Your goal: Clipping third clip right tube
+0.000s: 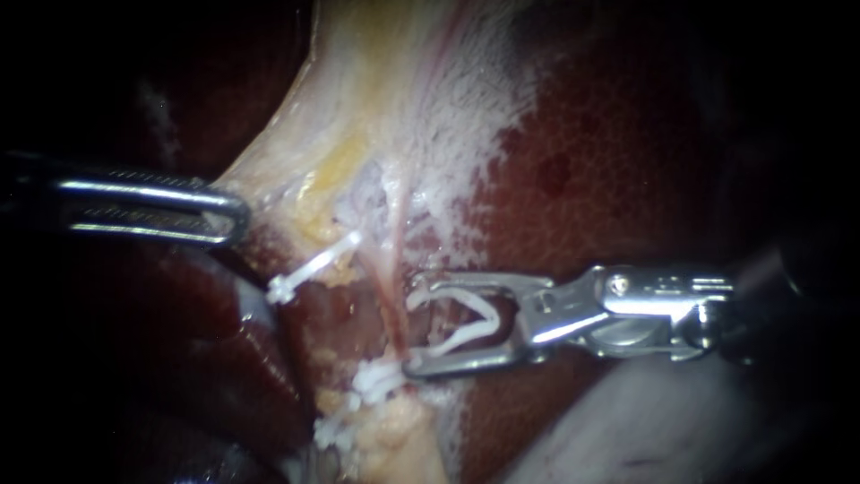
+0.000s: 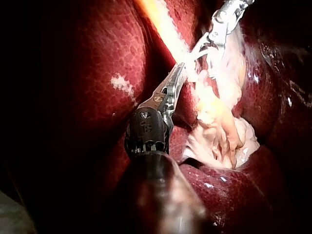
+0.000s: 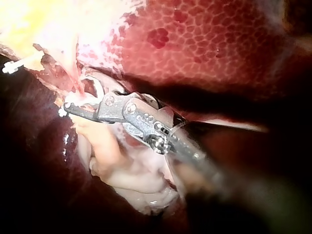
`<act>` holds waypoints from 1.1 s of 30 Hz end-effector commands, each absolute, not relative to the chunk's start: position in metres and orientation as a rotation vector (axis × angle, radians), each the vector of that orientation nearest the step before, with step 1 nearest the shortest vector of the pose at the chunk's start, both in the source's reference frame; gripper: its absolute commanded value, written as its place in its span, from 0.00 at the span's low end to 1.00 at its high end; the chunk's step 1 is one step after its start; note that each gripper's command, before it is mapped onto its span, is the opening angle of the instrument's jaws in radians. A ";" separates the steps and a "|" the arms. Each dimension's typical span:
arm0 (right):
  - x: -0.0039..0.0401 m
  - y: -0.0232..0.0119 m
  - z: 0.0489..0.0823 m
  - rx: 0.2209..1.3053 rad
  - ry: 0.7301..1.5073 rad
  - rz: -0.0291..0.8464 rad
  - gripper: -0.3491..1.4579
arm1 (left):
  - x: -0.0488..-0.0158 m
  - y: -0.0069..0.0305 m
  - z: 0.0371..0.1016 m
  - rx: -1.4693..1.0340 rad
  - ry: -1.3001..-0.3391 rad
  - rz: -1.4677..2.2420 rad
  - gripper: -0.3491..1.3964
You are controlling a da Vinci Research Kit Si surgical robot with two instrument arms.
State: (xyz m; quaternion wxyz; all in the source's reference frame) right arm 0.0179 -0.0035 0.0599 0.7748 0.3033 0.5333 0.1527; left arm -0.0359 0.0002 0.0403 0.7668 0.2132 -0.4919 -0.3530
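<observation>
The right tube (image 1: 394,269) is a thin pink string. It runs from 12 o'clock down to 6 o'clock near the middle of the endoscope view.

Right beside it, at 3 o'clock, is the open clip (image 1: 466,324). It is white and shaped like a V, and its mouth faces the tube. I cannot tell if the tube is inside that mouth.

The right instrument (image 1: 414,326) comes in from 3 o'clock. Its jaws stand wide apart, and each one presses on one leg of the open clip. So they hold it from two sides.

At 6 o'clock along the tube, just under the lower jaw, sits the lower clip (image 1: 376,381). It is white and closed. A bit further, toward 7 o'clock, is the lowest clip (image 1: 333,432). At 9 o'clock from the tube is the left clip (image 1: 309,269), closed too.

The left instrument (image 1: 235,215) comes in from 9 o'clock. Its jaws are pinched on the edge of the pale tissue (image 1: 358,108), at about 10 o'clock from the tube.

The dark red liver (image 1: 609,179) lies all around, with a big patch at 2 o'clock.
</observation>
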 end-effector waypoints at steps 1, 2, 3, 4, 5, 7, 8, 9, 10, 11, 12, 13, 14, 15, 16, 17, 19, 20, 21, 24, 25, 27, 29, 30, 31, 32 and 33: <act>0.0183 -0.0035 0.0601 0.656 1.154 0.326 0.49 | -0.0359 0.0002 0.0403 0.463 -1.068 -0.767 0.00; 0.0185 -0.0036 0.0601 0.656 1.155 0.324 0.49 | -0.0359 0.0002 0.0403 0.463 -1.068 -0.766 0.00; 0.0188 -0.0036 0.0602 0.658 1.155 0.320 0.49 | -0.0359 0.0002 0.0403 0.463 -1.068 -0.767 0.00; 0.0191 -0.0036 0.0603 0.659 1.156 0.317 0.49 | -0.0359 0.0002 0.0403 0.463 -1.068 -0.767 0.00; 0.0193 -0.0035 0.0603 0.660 1.156 0.315 0.49 | -0.0360 0.0002 0.0403 0.463 -1.068 -0.767 0.00; 0.0196 -0.0035 0.0603 0.660 1.156 0.315 0.49 | -0.0360 0.0001 0.0404 0.463 -1.068 -0.767 0.00; 0.0197 -0.0035 0.0603 0.660 1.156 0.316 0.49 | -0.0360 0.0001 0.0404 0.463 -1.068 -0.767 0.00; 0.0198 -0.0035 0.0603 0.660 1.156 0.317 0.49 | -0.0360 0.0001 0.0404 0.462 -1.068 -0.767 0.00; 0.0200 -0.0034 0.0603 0.659 1.155 0.317 0.49 | -0.0360 0.0001 0.0404 0.462 -1.068 -0.767 0.00; 0.0201 -0.0034 0.0603 0.659 1.155 0.318 0.49 | -0.0360 0.0001 0.0404 0.462 -1.068 -0.767 0.00; 0.0202 -0.0034 0.0603 0.658 1.155 0.318 0.49 | -0.0360 0.0001 0.0404 0.462 -1.068 -0.767 0.00; 0.0202 -0.0034 0.0603 0.659 1.155 0.318 0.49 | -0.0360 0.0001 0.0404 0.462 -1.068 -0.767 0.00; 0.0202 -0.0035 0.0603 0.659 1.155 0.318 0.49 | -0.0360 0.0001 0.0404 0.462 -1.068 -0.767 0.00; 0.0202 -0.0035 0.0602 0.659 1.155 0.318 0.49 | -0.0360 0.0001 0.0404 0.462 -1.068 -0.767 0.00; 0.0202 -0.0034 0.0602 0.659 1.155 0.318 0.48 | -0.0360 0.0001 0.0404 0.462 -1.068 -0.767 0.00; 0.0203 -0.0034 0.0601 0.660 1.156 0.319 0.48 | -0.0361 0.0001 0.0404 0.462 -1.068 -0.767 0.00; 0.0202 -0.0032 0.0600 0.661 1.156 0.320 0.47 | -0.0361 0.0001 0.0404 0.462 -1.068 -0.767 0.00; 0.0202 -0.0031 0.0598 0.662 1.156 0.320 0.46 | -0.0361 0.0001 0.0404 0.462 -1.068 -0.767 0.00; 0.0202 -0.0030 0.0597 0.663 1.156 0.321 0.45 | -0.0361 0.0001 0.0404 0.462 -1.068 -0.767 0.00; 0.0201 -0.0024 0.0595 0.657 1.156 0.329 0.43 | -0.0361 0.0001 0.0404 0.462 -1.068 -0.767 0.00; 0.0201 -0.0023 0.0595 0.655 1.155 0.331 0.42 | -0.0361 0.0001 0.0404 0.462 -1.068 -0.767 0.00; 0.0199 -0.0020 0.0595 0.650 1.155 0.336 0.41 | -0.0361 0.0001 0.0404 0.462 -1.068 -0.767 0.00; 0.0198 -0.0019 0.0596 0.640 1.154 0.343 0.40 | -0.0361 0.0001 0.0404 0.462 -1.068 -0.767 0.00; 0.0197 -0.0019 0.0596 0.638 1.154 0.345 0.37 | -0.0362 0.0001 0.0404 0.462 -1.068 -0.767 0.00; 0.0196 -0.0019 0.0596 0.635 1.154 0.346 0.35 | -0.0362 0.0001 0.0404 0.461 -1.068 -0.767 0.00; 0.0195 -0.0019 0.0596 0.633 1.154 0.348 0.33 | -0.0362 0.0001 0.0404 0.461 -1.068 -0.767 0.00; 0.0193 -0.0019 0.0597 0.625 1.153 0.352 0.28 | -0.0362 0.0001 0.0404 0.461 -1.068 -0.767 0.00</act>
